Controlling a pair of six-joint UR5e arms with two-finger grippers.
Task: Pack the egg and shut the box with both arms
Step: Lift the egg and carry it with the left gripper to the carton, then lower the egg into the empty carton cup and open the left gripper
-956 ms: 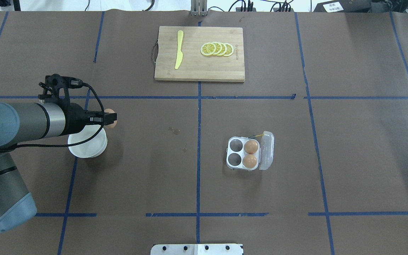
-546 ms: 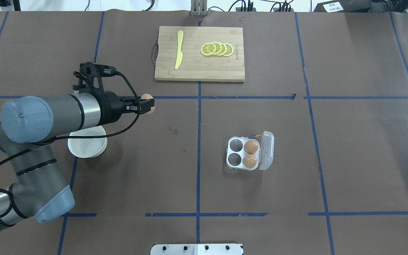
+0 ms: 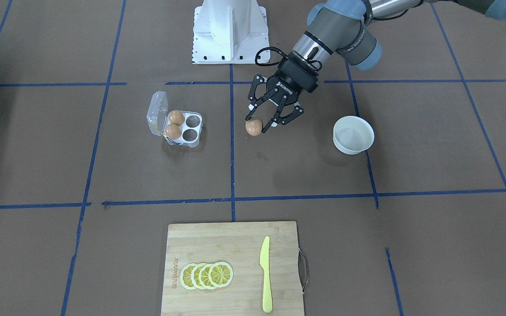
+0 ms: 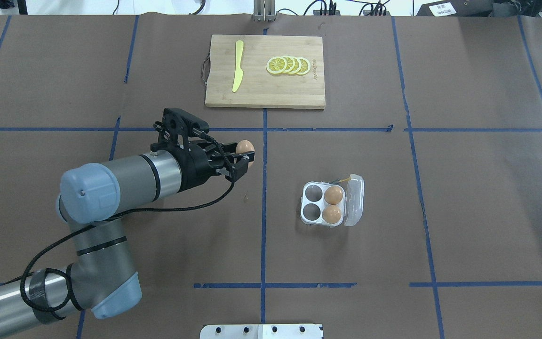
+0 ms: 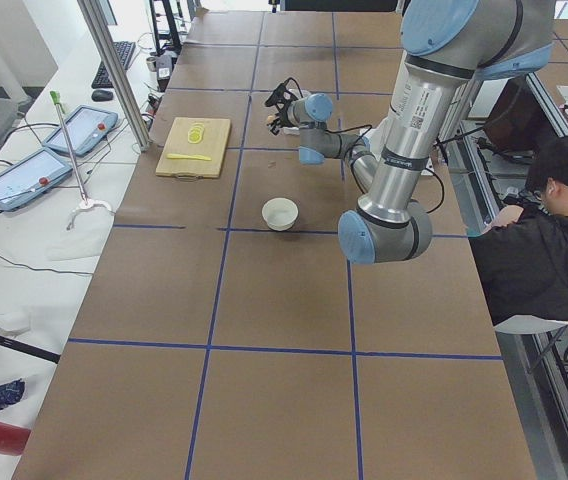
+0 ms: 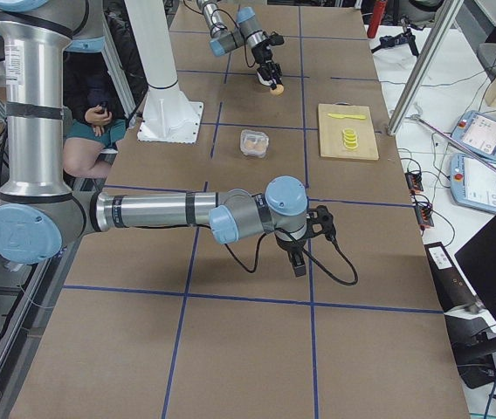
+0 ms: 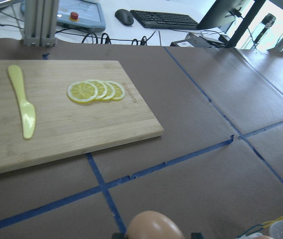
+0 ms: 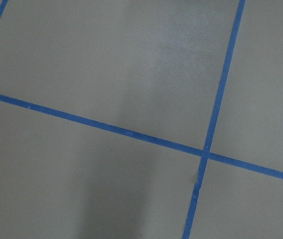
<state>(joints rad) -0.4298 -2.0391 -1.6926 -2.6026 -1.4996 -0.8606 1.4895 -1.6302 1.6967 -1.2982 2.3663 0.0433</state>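
**A:** Entry one, the left arm?

**B:** Left gripper (image 3: 258, 124): fingers clenched on one orange-brown egg (image 3: 254, 127), carried clear of the table. It hangs beside the centre blue tape line, between the white bowl (image 3: 352, 148) and the box (image 3: 189, 127).

**A:** Entry two, the box?

**B:** Clear four-cell egg carton, lid (image 4: 354, 200) standing open along one side. Two other eggs (image 4: 333, 194) sit in the cells next to the lid. The two cells on the far side from the lid are bare. The box stands well apart from the held egg.

**A:** Entry three, the right arm?

**B:** Right gripper (image 6: 300, 265): high over the brown paper, seen from the side only. I cannot tell how its fingers stand.

**A:** Sundries?

**B:** One bamboo cutting board (image 4: 264, 96) bearing a yellow knife (image 4: 238, 66) and fanned lemon slices (image 4: 288, 65).
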